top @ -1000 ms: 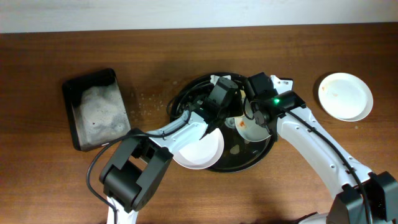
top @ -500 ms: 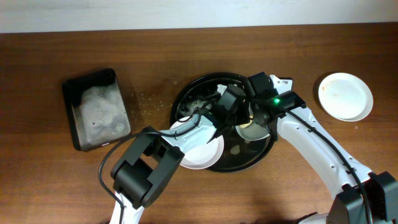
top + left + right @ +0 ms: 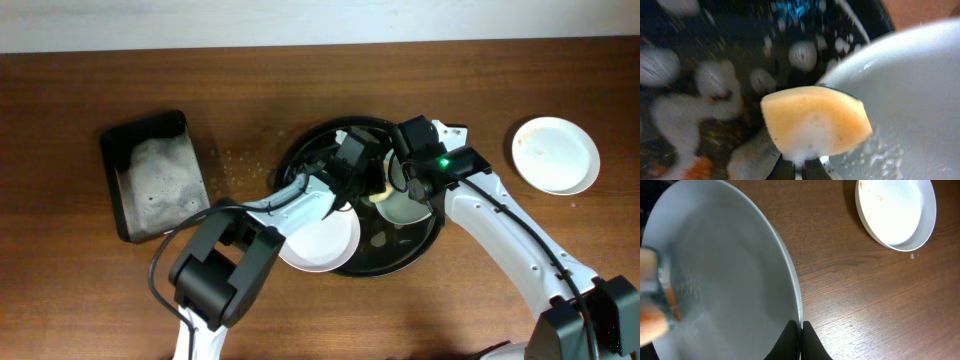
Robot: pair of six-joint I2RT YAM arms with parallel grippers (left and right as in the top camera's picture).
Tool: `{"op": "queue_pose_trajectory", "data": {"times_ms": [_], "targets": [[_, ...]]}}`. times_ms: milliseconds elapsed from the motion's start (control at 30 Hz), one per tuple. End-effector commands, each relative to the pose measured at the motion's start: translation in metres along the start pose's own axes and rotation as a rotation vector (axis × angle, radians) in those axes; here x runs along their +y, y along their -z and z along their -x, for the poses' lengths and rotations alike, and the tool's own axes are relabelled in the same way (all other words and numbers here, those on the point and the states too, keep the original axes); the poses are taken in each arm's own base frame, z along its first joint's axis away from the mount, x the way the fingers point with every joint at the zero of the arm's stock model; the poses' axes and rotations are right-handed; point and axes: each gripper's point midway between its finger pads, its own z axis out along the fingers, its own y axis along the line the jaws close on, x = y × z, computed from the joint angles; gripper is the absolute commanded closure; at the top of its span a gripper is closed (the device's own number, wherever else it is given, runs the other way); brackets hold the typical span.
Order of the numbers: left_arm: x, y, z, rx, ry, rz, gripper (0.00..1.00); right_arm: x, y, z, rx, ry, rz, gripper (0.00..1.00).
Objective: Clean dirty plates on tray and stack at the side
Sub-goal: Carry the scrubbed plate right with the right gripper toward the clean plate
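The left gripper (image 3: 794,169) is pinched tight on a yellow sponge (image 3: 815,122). The sponge has white foam on its lower part. It is at the edge of the held plate (image 3: 725,275), over the right half of the tray (image 3: 405,250). The picture is too blurry to tell if the sponge is pressing on the plate.

The right gripper (image 3: 800,330) is closed narrow on that plate's rim, with one finger on each side. From the right wrist the plate looks white and wet. The sponge is only an orange blur at the plate's far left side.

The tray is big, round and black, and it sits in the middle of the table (image 3: 80,300). It has blobs of foam (image 3: 712,80) on it.

A second plate (image 3: 320,242) lies flat in the tray's lower left part, with its edge over the rim. The left arm crosses above it.

A third plate (image 3: 555,153) sits alone on the table, well to the right of the tray. It has a few small red marks inside.

Far to the left is a black tub (image 3: 112,185) full of suds.
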Motion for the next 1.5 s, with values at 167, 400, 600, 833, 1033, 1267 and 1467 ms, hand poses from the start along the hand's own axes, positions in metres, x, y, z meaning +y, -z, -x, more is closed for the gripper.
{"op": "queue_pose_trajectory", "data": {"times_ms": [167, 400, 600, 833, 1033, 1267, 1467], "targets": [[-0.02, 0.035, 0.042, -0.117, -0.084, -0.034, 1.0, -0.007, 0.02, 0.026, -0.093, 0.102, -0.018, 0.95], [0.019, 0.058, 0.056, -0.145, -0.126, 0.139, 1.0, -0.028, 0.05, 0.065, -0.21, 0.272, -0.147, 0.94], [0.045, 0.062, 0.064, -0.131, -0.085, 0.185, 1.0, -0.019, 0.077, 0.07, -0.312, 0.394, -0.273, 0.94], [0.045, 0.062, 0.063, -0.127, -0.085, 0.184, 1.0, 0.005, 0.059, 0.055, -0.213, 0.262, -0.03, 0.92], [0.038, 0.061, 0.059, -0.1, -0.157, 0.151, 1.0, -0.02, -0.006, 0.039, 0.172, -0.144, 0.491, 0.94], [0.038, 0.061, 0.059, -0.1, -0.158, 0.15, 1.0, 0.012, -0.072, -0.016, 0.451, -0.115, 0.524, 0.96], [0.037, 0.061, 0.059, -0.103, -0.162, 0.148, 1.0, 0.087, -0.047, -0.038, 0.48, 0.091, 0.693, 0.96]]}}
